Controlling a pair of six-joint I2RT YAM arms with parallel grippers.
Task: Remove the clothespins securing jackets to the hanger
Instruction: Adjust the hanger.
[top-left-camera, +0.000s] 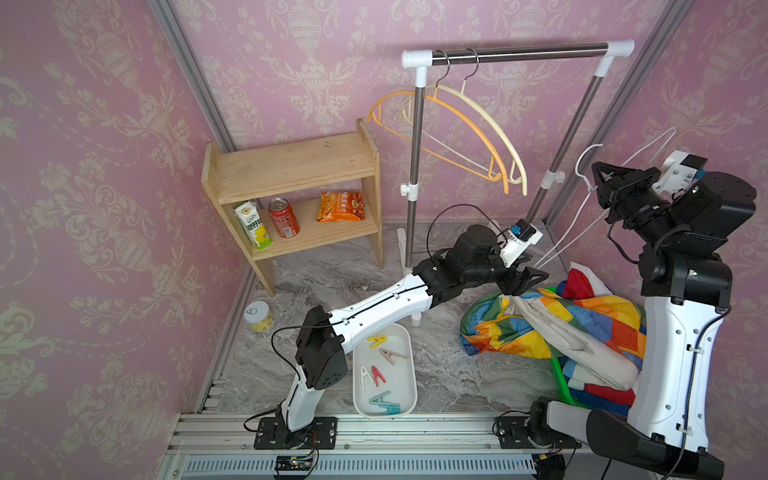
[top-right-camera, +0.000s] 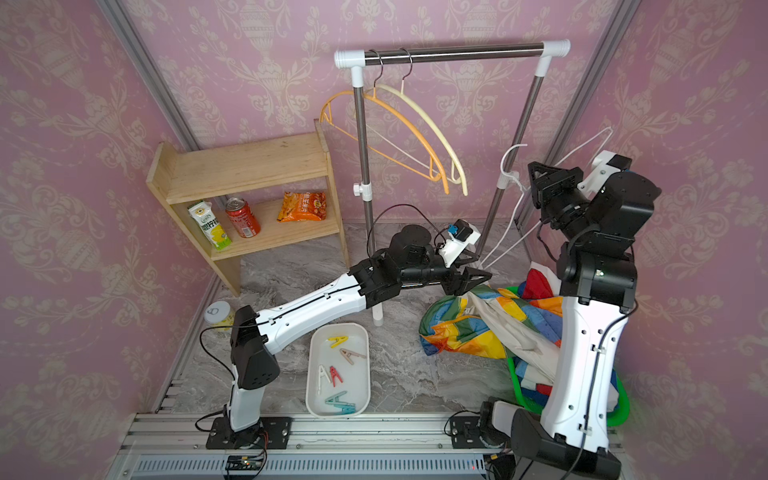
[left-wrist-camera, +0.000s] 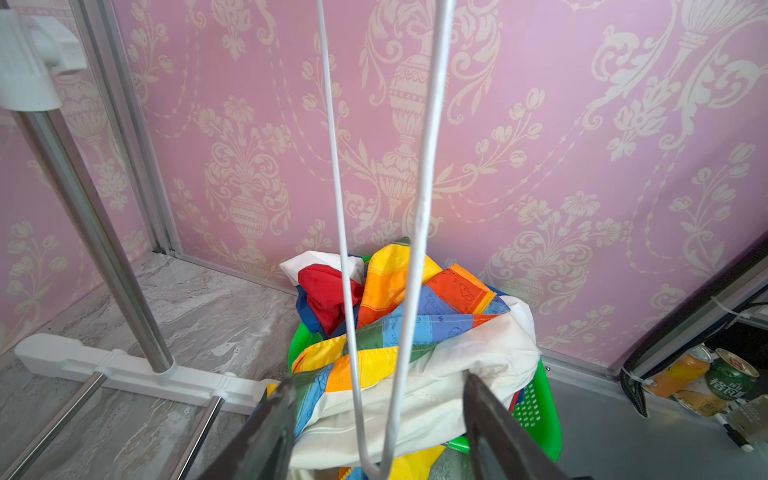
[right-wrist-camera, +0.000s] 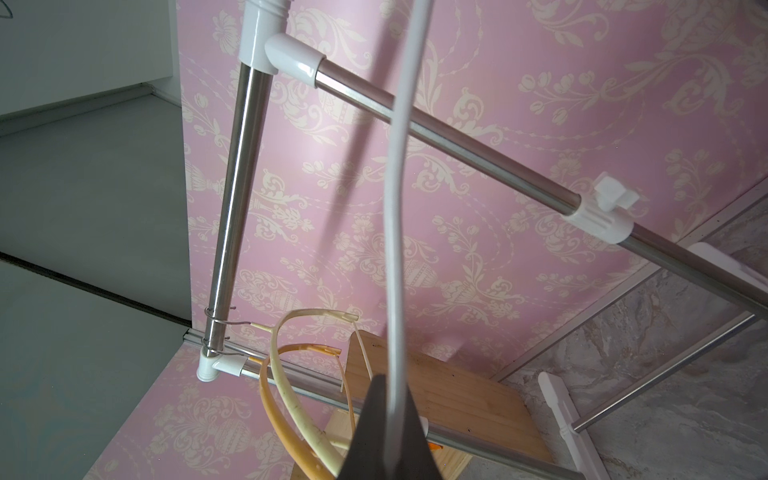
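Six clothespins (top-left-camera: 377, 375) lie loose in the white tray (top-left-camera: 401, 386) on the marble surface (top-left-camera: 449, 374) near the left arm's base, none clipped to fabric. The jackets (top-left-camera: 582, 320) are heaped in and over the green basket (left-wrist-camera: 540, 399) by the right arm, rainbow patchwork uppermost. The right claw (right-wrist-camera: 384, 386) is clamped on the white wire hanger (left-wrist-camera: 420, 199) and holds it raised, while the left claw (left-wrist-camera: 378, 382) hangs just above the heap, jaws apart, the hanger's lower corner between them and seemingly untouched.
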